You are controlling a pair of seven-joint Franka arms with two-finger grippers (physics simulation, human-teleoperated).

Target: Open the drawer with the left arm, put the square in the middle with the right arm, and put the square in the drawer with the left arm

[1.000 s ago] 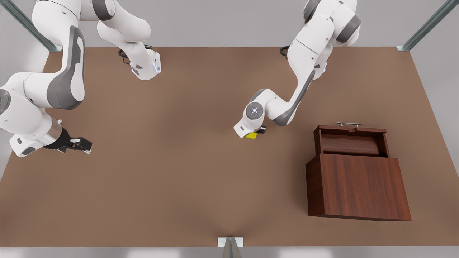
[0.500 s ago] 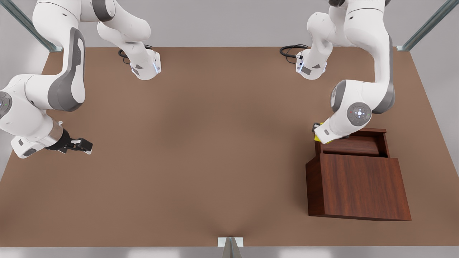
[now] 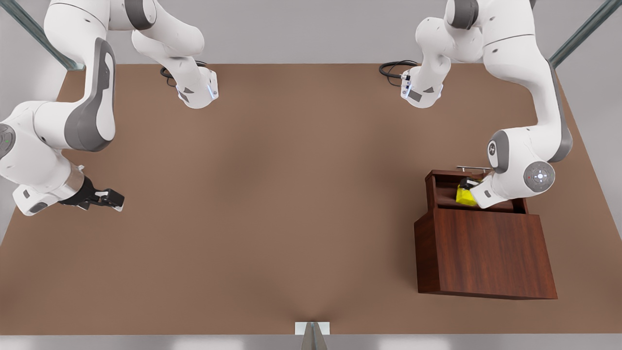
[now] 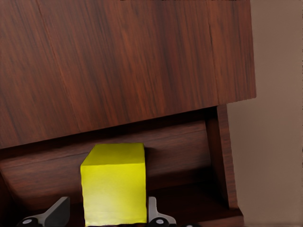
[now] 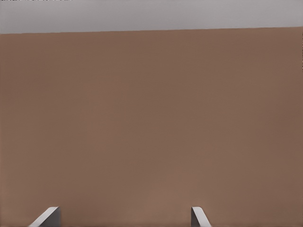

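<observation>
Since half-second ago, left end effector (image 3: 467, 190) moved from drawer's (image 3: 444, 192) corner to above its inside, fingers (image 4: 152, 212) clamped on cube (image 3: 464, 195). Plain brown counter (image 3: 272, 204), grey walls, metal struts at corners. One cabinet (image 3: 486, 250), one drawer pulled open, one cube, two arms. Right end effector (image 3: 111, 197) spread wide, holding nothing, waits near counter's edge at front view's left.

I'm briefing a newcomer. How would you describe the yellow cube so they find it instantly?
Find the dark wooden cabinet on the front view's right. Its drawer is pulled open, and the left gripper holds the cube over it. It is the one bright yellow thing.
</observation>
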